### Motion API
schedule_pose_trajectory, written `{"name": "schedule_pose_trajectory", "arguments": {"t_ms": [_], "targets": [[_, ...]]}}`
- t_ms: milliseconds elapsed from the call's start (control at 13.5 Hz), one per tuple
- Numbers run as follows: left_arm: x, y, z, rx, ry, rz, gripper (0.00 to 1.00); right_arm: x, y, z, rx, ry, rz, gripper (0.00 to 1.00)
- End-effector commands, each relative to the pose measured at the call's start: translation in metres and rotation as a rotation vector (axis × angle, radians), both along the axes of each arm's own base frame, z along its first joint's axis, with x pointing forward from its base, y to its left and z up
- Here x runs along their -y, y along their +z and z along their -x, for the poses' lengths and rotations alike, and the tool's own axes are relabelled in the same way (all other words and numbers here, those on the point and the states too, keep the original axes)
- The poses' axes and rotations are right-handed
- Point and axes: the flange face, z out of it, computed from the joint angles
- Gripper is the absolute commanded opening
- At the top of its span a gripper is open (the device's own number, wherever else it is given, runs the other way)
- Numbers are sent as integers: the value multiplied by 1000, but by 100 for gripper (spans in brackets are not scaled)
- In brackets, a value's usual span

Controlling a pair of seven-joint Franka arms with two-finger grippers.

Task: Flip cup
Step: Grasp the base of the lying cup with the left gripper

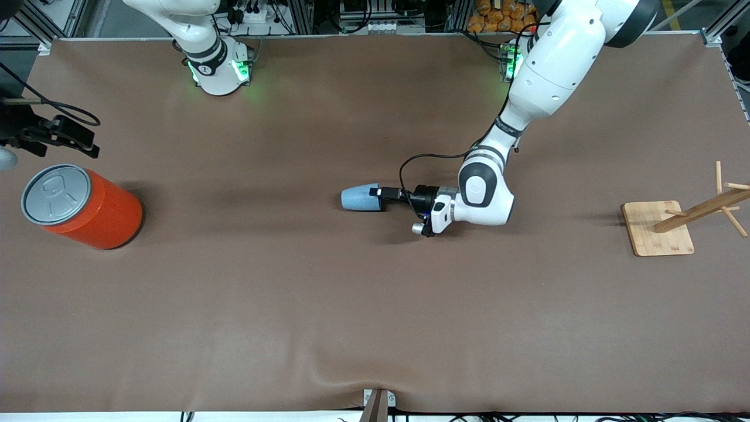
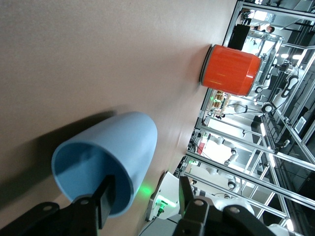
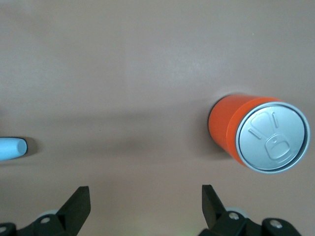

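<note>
The light-blue cup [image 1: 358, 198] lies on its side in the middle of the table, with its open mouth toward the left arm's end. My left gripper [image 1: 378, 198] is low at that mouth and open. In the left wrist view one finger [image 2: 106, 196] is inside the cup [image 2: 113, 147] and the other stands apart outside the rim, so the gripper [image 2: 145, 196] straddles the cup wall without closing on it. My right gripper [image 1: 82, 140] waits open in the air at the right arm's end of the table, beside the orange can. It is empty in its wrist view [image 3: 145, 204], where the cup's base [image 3: 11, 148] shows at the frame's edge.
A big orange can [image 1: 88, 205] with a grey pull-tab lid stands at the right arm's end of the table; it also shows in the left wrist view [image 2: 231, 69] and the right wrist view [image 3: 246, 128]. A wooden peg rack [image 1: 656, 228] stands at the left arm's end.
</note>
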Motion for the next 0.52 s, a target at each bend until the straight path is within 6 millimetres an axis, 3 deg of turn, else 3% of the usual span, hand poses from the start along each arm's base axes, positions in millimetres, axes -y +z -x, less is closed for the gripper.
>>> {"name": "schedule_pose_trajectory", "arguments": {"t_ms": [0, 74, 222, 296, 444], "targets": [[11, -10, -6, 19, 21, 19, 55, 2, 6, 0, 4, 27, 3, 100], [15, -11, -3, 13, 19, 21, 44, 2, 6, 2, -6, 28, 3, 100], [18, -13, -2, 9, 36, 18, 10, 4, 8, 1, -3, 22, 0, 100], [17, -11, -6, 17, 40, 18, 0, 1, 8, 1, -3, 21, 0, 100], [12, -2, -17, 38, 47, 14, 0, -1, 7, 1, -2, 19, 0, 100]]}}
